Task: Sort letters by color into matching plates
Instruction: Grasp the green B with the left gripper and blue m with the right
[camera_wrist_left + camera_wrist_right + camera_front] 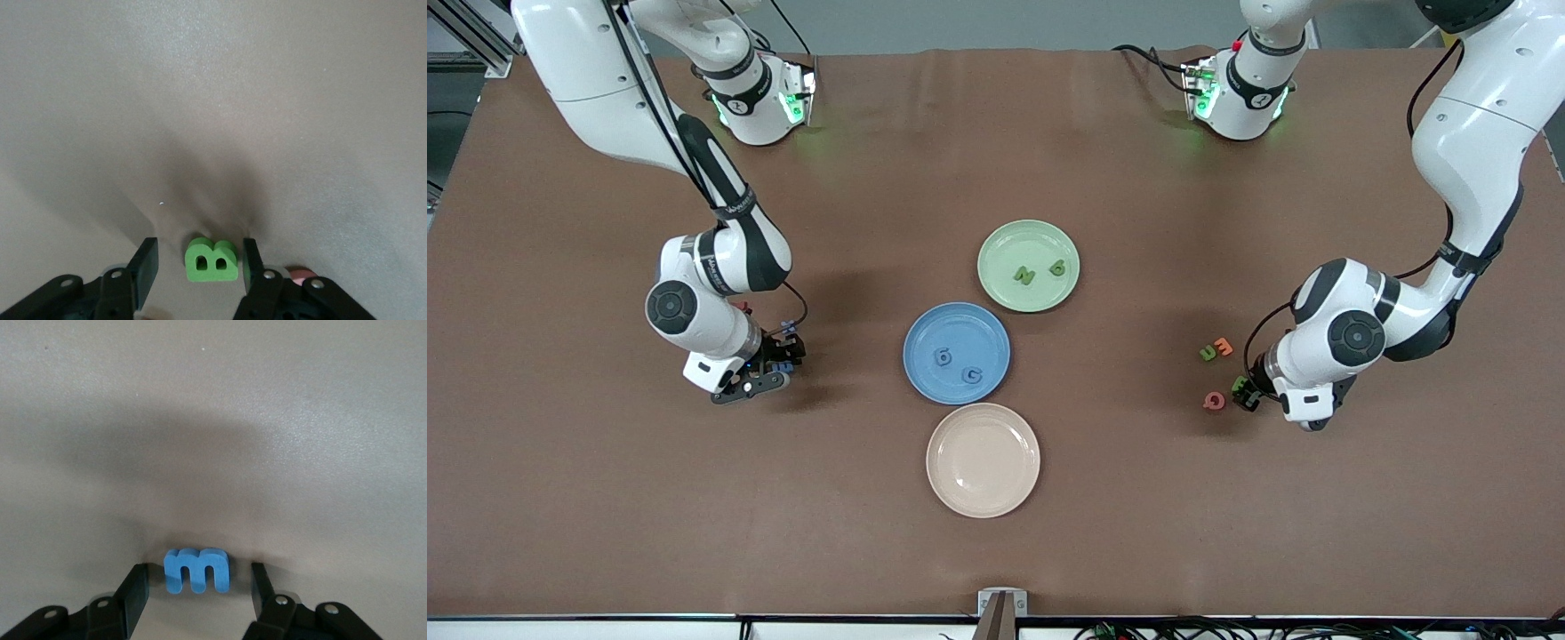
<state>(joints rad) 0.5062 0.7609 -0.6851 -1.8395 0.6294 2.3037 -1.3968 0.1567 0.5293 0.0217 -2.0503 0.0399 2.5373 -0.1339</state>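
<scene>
Both low on the desk flanking the blue plate: left end effector open astride green B, right end effector open astride blue m, ready to pinch.

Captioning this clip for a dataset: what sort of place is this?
Probably a robotics lab bench: two white robot arms bolted to a brown-covered table, cables along its edge, and staged plates with foam letters.
</scene>
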